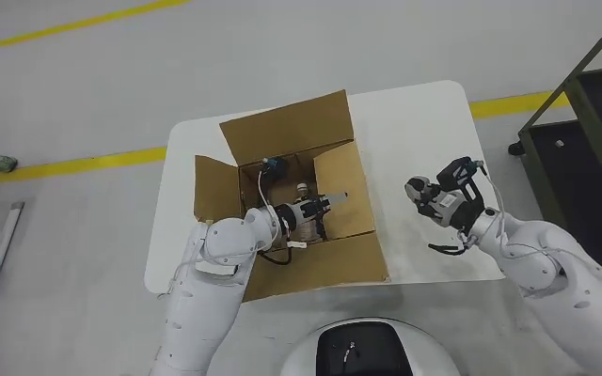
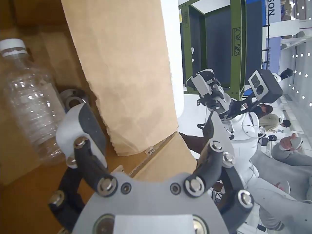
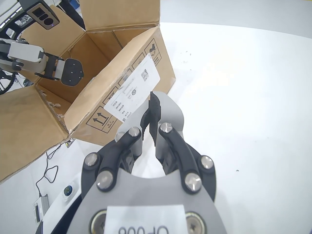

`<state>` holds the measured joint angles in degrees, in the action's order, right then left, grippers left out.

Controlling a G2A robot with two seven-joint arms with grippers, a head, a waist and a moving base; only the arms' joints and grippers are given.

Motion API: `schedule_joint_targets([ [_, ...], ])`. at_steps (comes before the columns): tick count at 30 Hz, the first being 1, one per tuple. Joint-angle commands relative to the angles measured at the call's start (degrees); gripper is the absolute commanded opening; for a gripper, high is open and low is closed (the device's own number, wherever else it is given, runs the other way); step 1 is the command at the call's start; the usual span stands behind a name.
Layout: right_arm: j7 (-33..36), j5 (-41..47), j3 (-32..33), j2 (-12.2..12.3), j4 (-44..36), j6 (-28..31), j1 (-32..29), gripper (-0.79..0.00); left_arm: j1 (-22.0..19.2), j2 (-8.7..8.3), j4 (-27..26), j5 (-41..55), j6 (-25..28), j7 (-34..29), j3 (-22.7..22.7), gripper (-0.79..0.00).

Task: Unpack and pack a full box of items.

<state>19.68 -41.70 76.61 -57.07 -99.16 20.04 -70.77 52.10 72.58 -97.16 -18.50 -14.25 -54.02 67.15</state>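
An open cardboard box (image 1: 282,127) stands on the white table (image 1: 414,122). My left gripper (image 1: 324,205) is down inside it, open (image 2: 148,125), with the box's side flap (image 2: 121,62) standing between its spread fingers. A clear plastic bottle (image 2: 29,103) with a white cap lies on the box floor beside one finger, not touching it. A small metal ring part (image 2: 73,98) sits just past that finger. My right gripper (image 1: 419,191) hovers over bare table to the right of the box, shut (image 3: 152,108) and holding nothing. The box's labelled wall (image 3: 136,57) faces it.
A small blue cable plug sits on my left wrist camera. A green metal rack (image 1: 564,141) stands off the table's right end. Open table surface lies to the right of the box. A cable and adapter (image 3: 41,200) lie below the table's near edge.
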Motion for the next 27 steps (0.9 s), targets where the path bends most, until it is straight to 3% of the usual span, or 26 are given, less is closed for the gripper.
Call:
schedule_joint_targets([
  [1, -3.9, 1.2, 0.2, -0.2, 0.7, -0.2, -0.6, -0.785, 0.0, 0.0, 0.0, 0.0, 0.0, 0.0, 0.0, 0.0],
  [8, -13.9, -3.9, -3.7, -1.3, 2.9, -0.5, -0.3, -0.785, 0.8, 0.09, 1.2, -0.9, -0.7, 3.3, -0.6, 0.0],
  [18, -16.2, -8.4, -11.5, -3.3, 6.5, -0.6, 3.8, -0.785, -2.2, 1.06, 9.1, 2.7, -2.3, 7.6, -2.9, 0.0],
  [27, -15.5, -8.0, -13.7, -4.3, 8.7, 0.9, 5.3, -0.785, -2.2, 1.68, 9.7, 12.6, -2.0, 7.6, -2.4, 0.0],
])
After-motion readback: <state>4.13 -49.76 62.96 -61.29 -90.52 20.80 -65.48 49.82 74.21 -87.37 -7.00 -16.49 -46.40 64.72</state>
